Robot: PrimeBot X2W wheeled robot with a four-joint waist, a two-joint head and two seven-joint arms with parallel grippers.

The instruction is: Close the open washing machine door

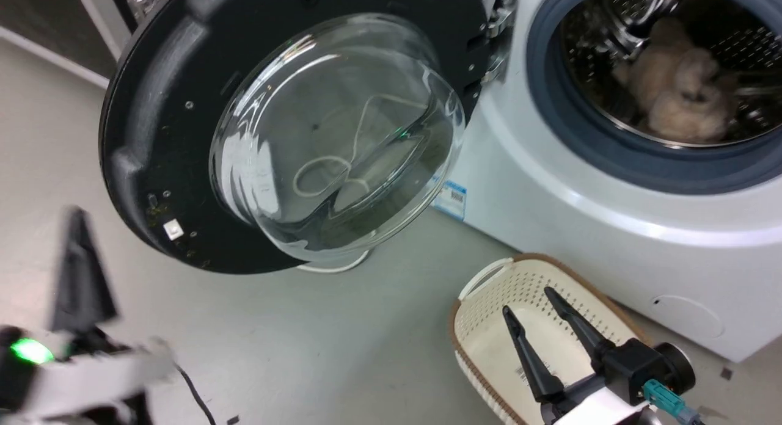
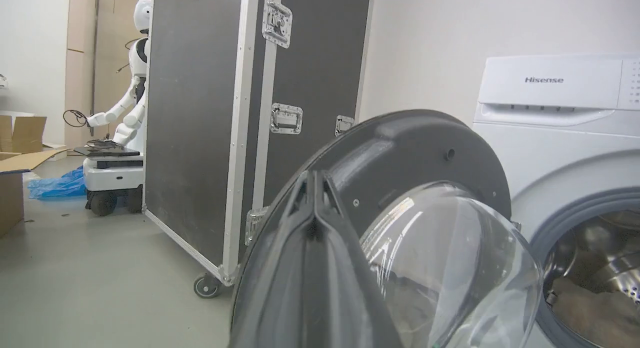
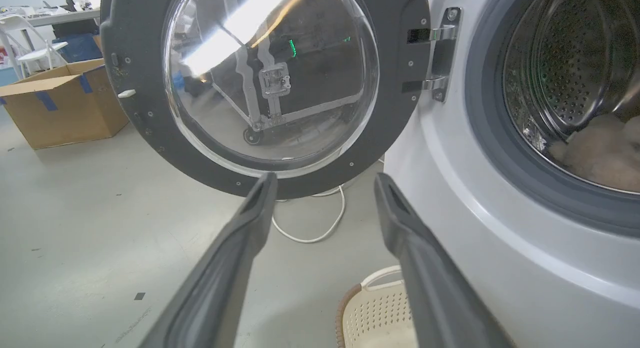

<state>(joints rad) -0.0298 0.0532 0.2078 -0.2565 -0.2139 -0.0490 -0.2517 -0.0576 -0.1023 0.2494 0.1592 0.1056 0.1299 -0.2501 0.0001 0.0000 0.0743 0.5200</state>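
Observation:
The washing machine door (image 1: 153,126) stands wide open, swung out to the left on its hinges (image 1: 498,40). Its black round frame holds a bulging clear glass bowl (image 1: 330,138). My left gripper (image 1: 76,220) is blurred at the lower left, below and beside the door's outer rim and apart from it. In the left wrist view this gripper (image 2: 314,180) is shut with nothing in it, its tips in front of the door frame (image 2: 410,148). My right gripper (image 1: 527,299) is open and empty above a basket, pointing towards the door (image 3: 395,63) and washer front (image 3: 450,198).
A cream perforated basket (image 1: 482,277) sits on the floor by the washer. Pale laundry (image 1: 678,89) lies in the steel drum. A white cable (image 3: 320,233) loops under the door. A black wheeled flight case (image 2: 200,113), another robot (image 2: 131,98) and a cardboard box (image 3: 65,103) stand beyond.

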